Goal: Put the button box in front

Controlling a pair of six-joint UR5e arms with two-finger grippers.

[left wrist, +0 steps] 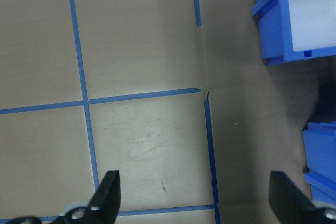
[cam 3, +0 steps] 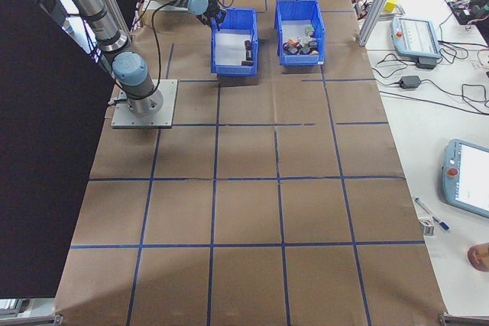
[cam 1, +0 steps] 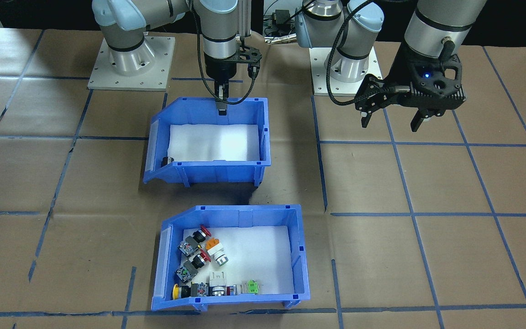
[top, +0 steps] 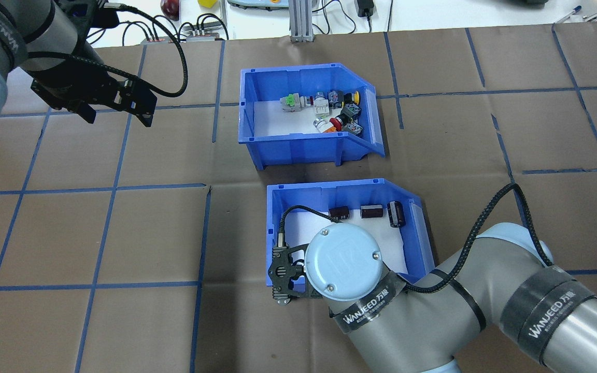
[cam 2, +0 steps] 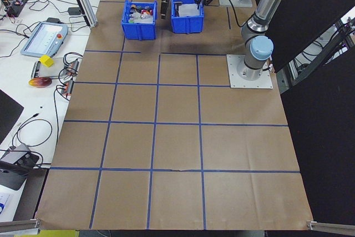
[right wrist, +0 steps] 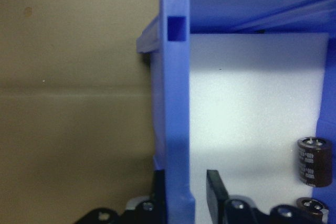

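Blue moulded plastic forms the button box (cam 1: 231, 258), seen in the front-facing view at the table's (cam 1: 450, 256) edge farthest from the robot, white foam lining it, its sloped open end toward the robot's right, long axis across the table. The second bin (cam 1: 208, 141) lies just behind it. The right gripper (cam 1: 221, 104) straddles that bin's rear wall. The left gripper (cam 1: 393, 118) hangs spread wide, holding nothing.

In the overhead view, dark cylinders (top: 371, 211) are seen in the second bin.

In the right wrist view, the blue wall is seen between the fingers (right wrist: 215, 195); clamping cannot be confirmed.
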